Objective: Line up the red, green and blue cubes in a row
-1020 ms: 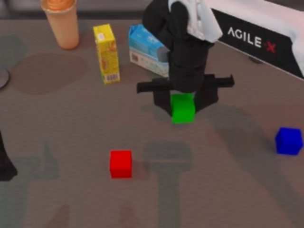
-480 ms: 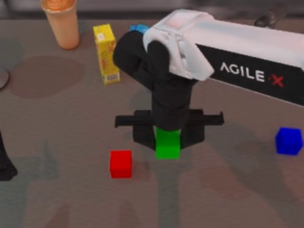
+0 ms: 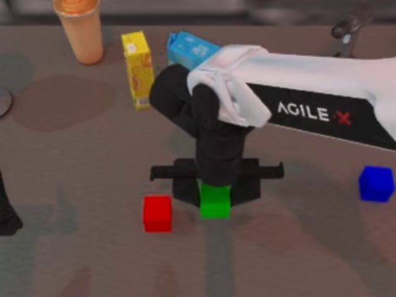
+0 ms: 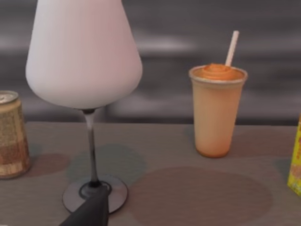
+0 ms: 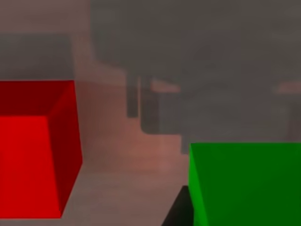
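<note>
Here, green cube [image 3: 215, 202] clenched in right hand [image 3: 216, 193], beside red cube [image 3: 157, 213].

orange drink cup [image 3: 79, 30], yellow carton [image 3: 138, 67], light-blue carton [image 3: 190, 49], wine glass [image 4: 84, 70], can [image 4: 11, 134]

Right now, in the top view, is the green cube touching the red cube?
No. A strip of bare table separates the green cube from the red cube.
</note>
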{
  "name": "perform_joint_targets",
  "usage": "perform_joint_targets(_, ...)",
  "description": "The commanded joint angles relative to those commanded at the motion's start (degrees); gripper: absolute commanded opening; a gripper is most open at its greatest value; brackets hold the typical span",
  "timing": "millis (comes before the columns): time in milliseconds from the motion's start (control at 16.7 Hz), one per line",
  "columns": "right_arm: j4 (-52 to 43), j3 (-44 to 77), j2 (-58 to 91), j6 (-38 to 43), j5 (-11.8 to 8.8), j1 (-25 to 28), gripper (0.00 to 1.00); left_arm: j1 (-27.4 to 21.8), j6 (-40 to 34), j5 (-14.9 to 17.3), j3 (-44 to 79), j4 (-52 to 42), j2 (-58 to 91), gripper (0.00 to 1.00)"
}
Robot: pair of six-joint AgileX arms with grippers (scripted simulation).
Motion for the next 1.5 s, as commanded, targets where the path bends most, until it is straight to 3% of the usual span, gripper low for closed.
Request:
perform_joint_targets(420, 5.13, -4.03, 1.56, 0.04, 0.15, 0.19, 0.00, 0.00, 0.00, 0.00, 0.00, 0.00, 0.00, 1.00)
perform_joint_targets(1200, 5.13, -4.03, 1.56, 0.04, 0.15, 0.19, 0.98, 0.00, 0.00, 0.00, 0.00, 0.00, 0.00, 1.00)
perform_joint_targets(1500, 5.13, -4.03, 1.56, 0.04, 0.15, 0.19, 1.00, 0.00, 0.00, 0.00, 0.00, 0.00, 0.00, 1.00)
